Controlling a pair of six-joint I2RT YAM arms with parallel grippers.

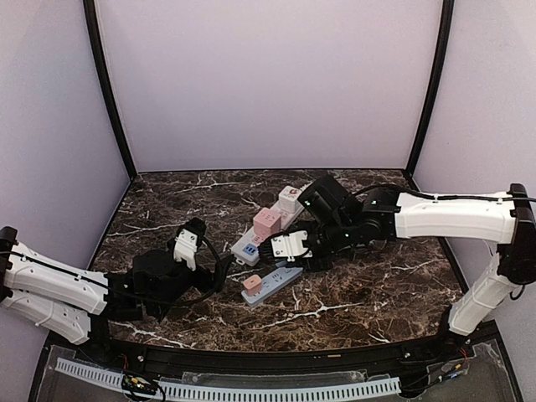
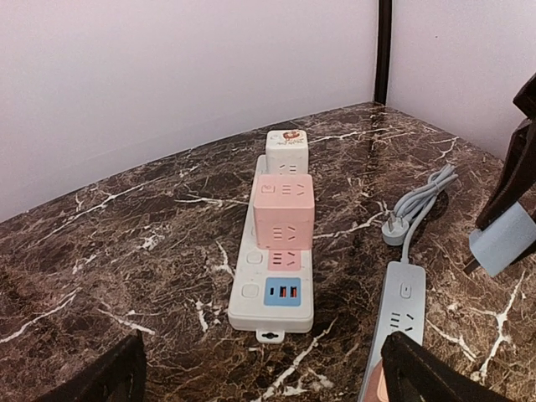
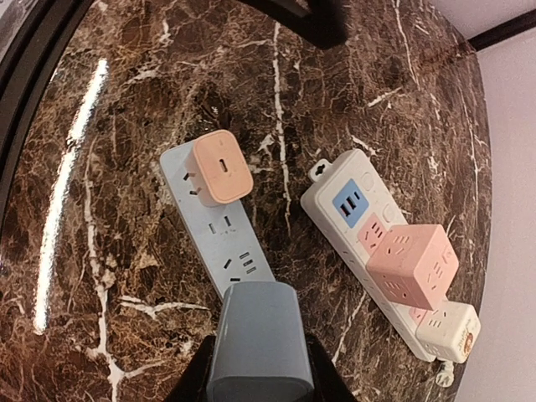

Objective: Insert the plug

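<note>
Above veined marble (image 3: 109, 276), smooth boxy plug (image 3: 260, 335).

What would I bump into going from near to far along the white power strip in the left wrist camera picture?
On the white power strip: blue USB panel → pink cube → white cube.

dark marble table (image 1: 377, 289) carries a white power strip (image 1: 246, 244) and, just beside it, a grey power strip (image 1: 280, 276).
</note>
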